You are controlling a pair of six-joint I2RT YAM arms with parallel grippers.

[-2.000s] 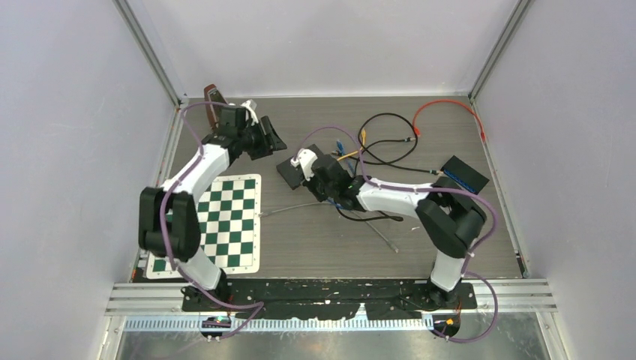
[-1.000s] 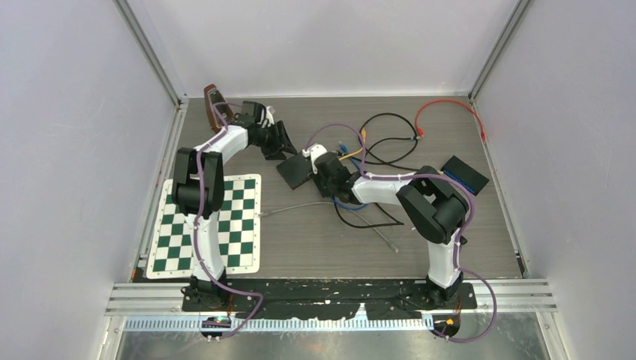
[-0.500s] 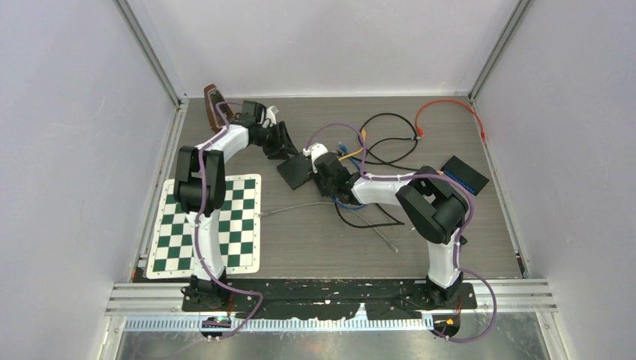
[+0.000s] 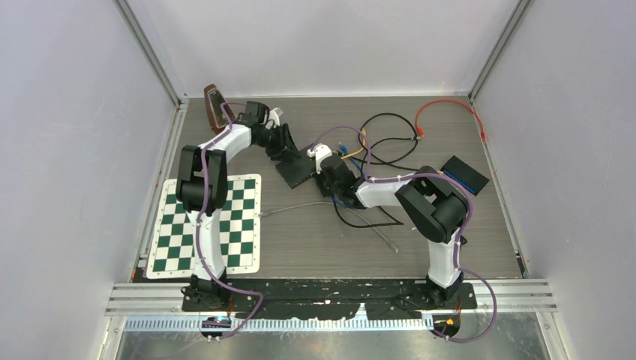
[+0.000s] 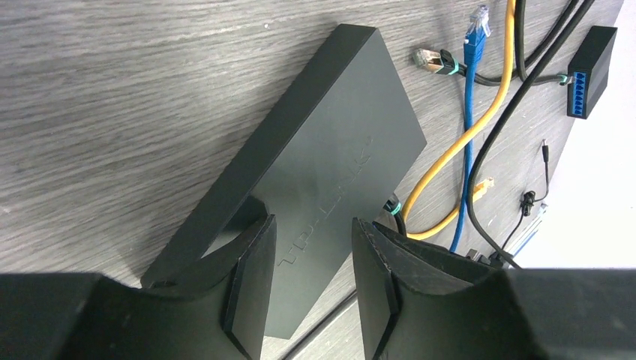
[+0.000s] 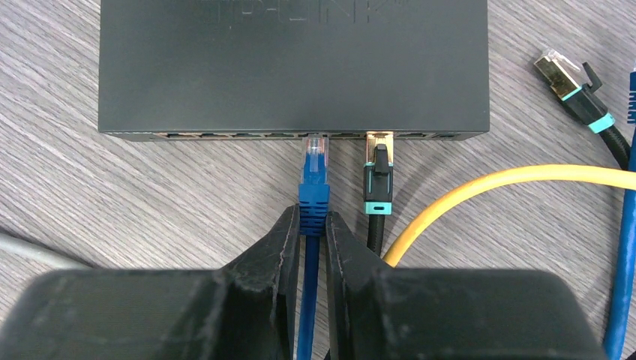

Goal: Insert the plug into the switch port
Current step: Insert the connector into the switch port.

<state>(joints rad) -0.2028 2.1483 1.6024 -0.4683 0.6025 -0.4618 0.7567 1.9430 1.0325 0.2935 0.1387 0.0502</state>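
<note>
Blue plug [image 6: 314, 169] lengthwise square to switch [image 6: 292, 67] front, tip at ports.

This is a robotics lab test cell. Plain pale walls [image 4: 67, 150] and aluminium frame posts [image 4: 150, 52] box in a grey wood-grain bench [image 4: 315, 247]. A left arm [image 4: 225, 142] and a right arm [image 4: 382, 193] are bolted to a black plate [image 4: 330, 300] at its near edge. A checkerboard mat [image 4: 244, 225] lies by the left edge. Loose network cables [image 6: 525, 177] and a black switch [image 4: 294, 174] lie toward the far edge.
</note>
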